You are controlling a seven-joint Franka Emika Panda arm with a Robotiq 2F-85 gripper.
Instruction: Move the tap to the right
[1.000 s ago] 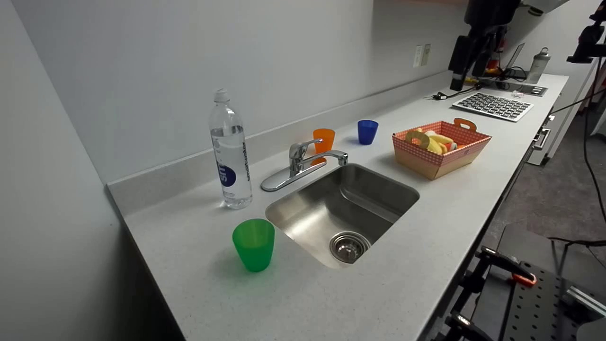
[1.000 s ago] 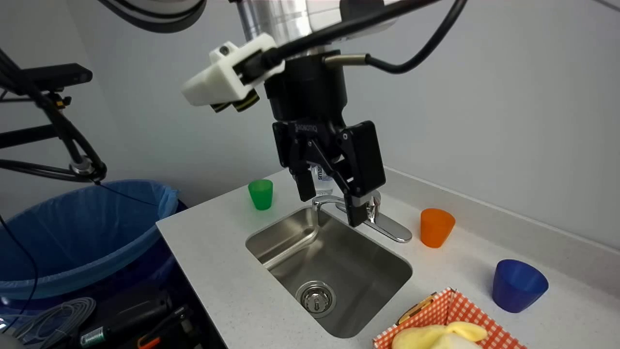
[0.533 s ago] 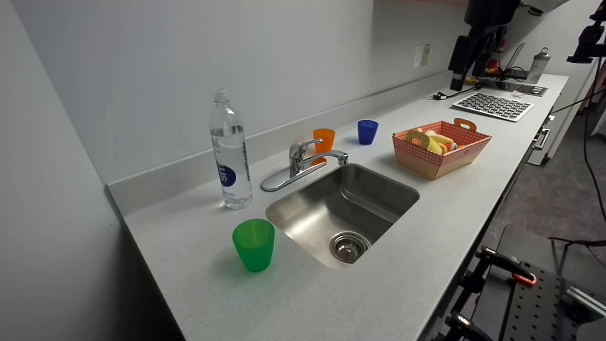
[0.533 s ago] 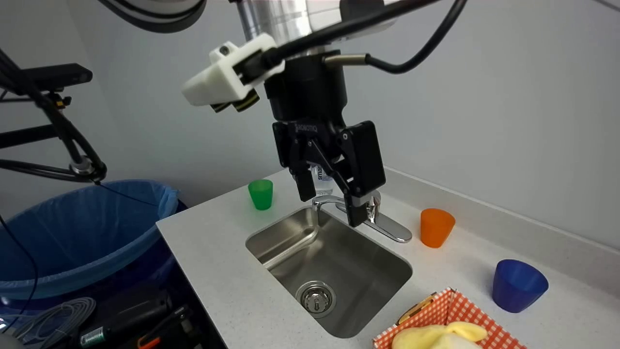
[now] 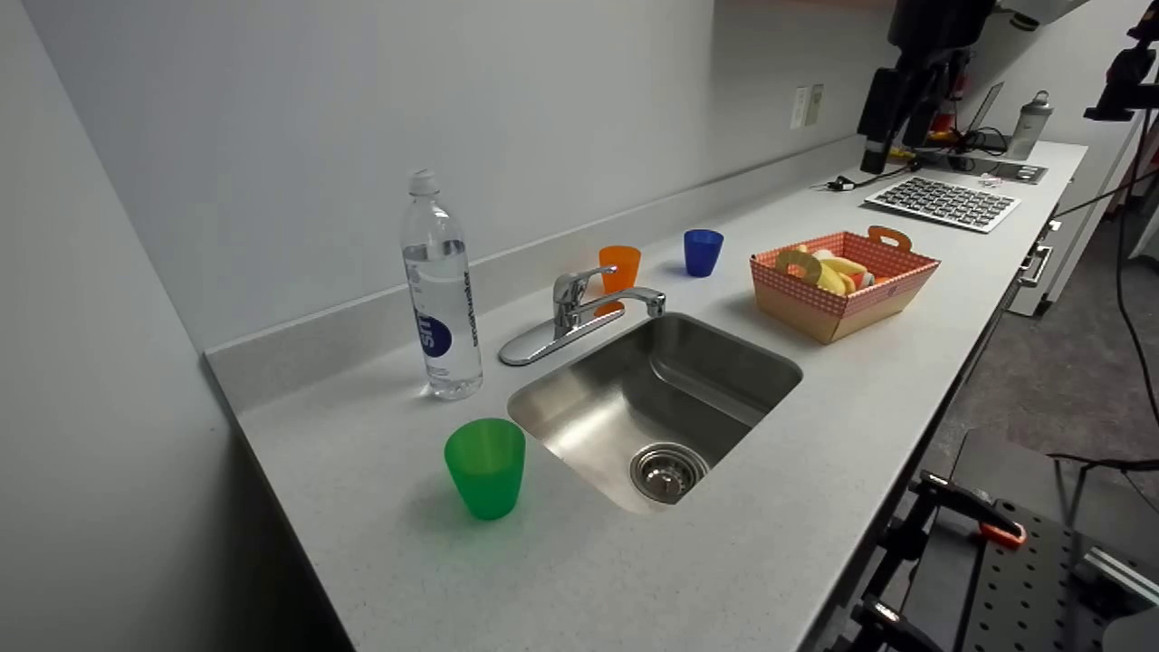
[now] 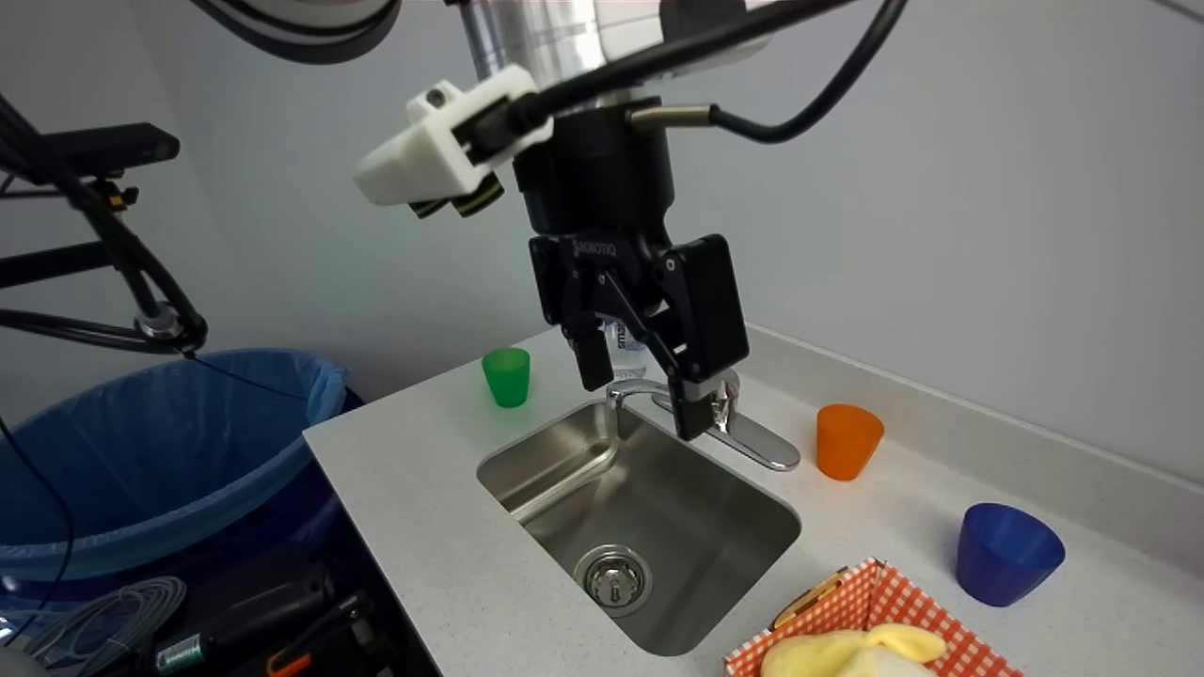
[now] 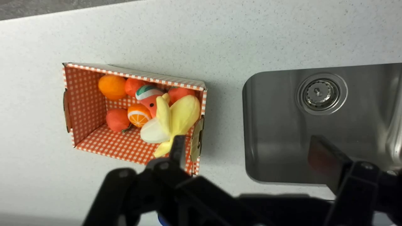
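The chrome tap [image 5: 568,317] stands behind the sink [image 5: 715,362], with its lever on top and its long spout reaching to the sink's rim. In an exterior view the tap [image 6: 757,440] is partly hidden behind my gripper [image 6: 643,387], and its spout points left. My gripper is open and empty. Its fingers point down, in the air. In an exterior view the gripper [image 5: 896,140] hangs high at the far end, apart from the tap. In the wrist view the open fingers [image 7: 250,153] show over the basket edge and sink [image 7: 270,125]; the tap cannot be made out there.
A water bottle [image 5: 442,308] and green cup [image 5: 486,471] stand left of the sink. An orange cup [image 6: 848,442] stands beside the tap, a blue cup [image 6: 1008,555] farther along. A checked basket [image 7: 88,138] holds toy fruit. A wall [image 6: 941,235] rises behind.
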